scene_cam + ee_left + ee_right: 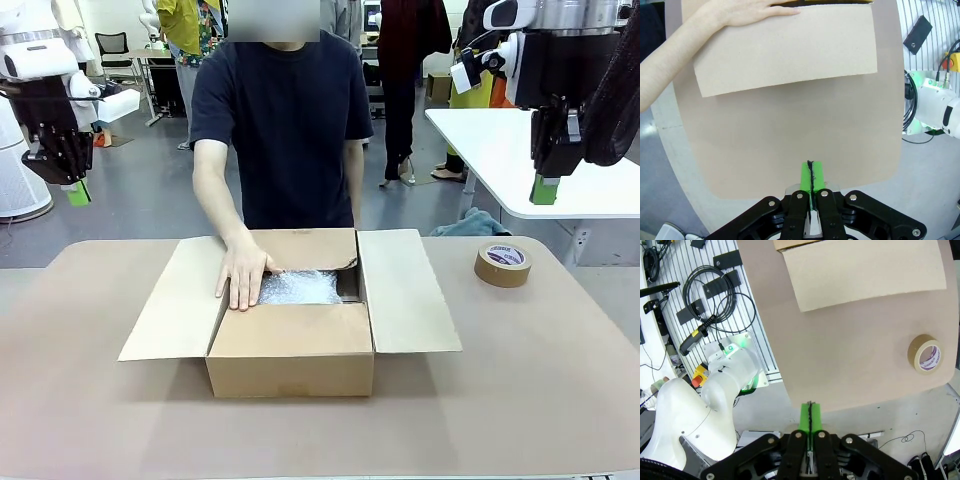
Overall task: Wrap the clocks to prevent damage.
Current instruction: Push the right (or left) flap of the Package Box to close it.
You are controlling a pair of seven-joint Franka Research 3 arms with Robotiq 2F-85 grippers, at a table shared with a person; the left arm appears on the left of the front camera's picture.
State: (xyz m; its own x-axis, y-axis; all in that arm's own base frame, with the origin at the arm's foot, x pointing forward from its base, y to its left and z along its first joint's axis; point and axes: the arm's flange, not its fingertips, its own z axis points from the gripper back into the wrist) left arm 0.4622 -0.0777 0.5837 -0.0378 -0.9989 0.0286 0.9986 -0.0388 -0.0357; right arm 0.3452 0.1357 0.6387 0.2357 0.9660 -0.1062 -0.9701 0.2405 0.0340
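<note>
Bubble wrap (305,288) lies in the open box (290,365) under the person's hand (243,275) — no clock to see, tape (503,265) untouched. The left fingers (78,192) and right fingers (543,190) are pressed closed, holding nothing.

Box (290,378) interior mostly hidden in front view: near flap (290,335) and person's hand (243,275) cover it, and just a patch of bubble wrap (300,288) is exposed. What's under the wrap can't be told. Tape roll (502,264) label print too small to read, same in right wrist view. Left wrist view: hand cut by top edge, forearm (670,65) runs off left edge. Right wrist view: right flap (865,270) cut by top edge. Worktop (520,400) runs off both sides of front view.
</note>
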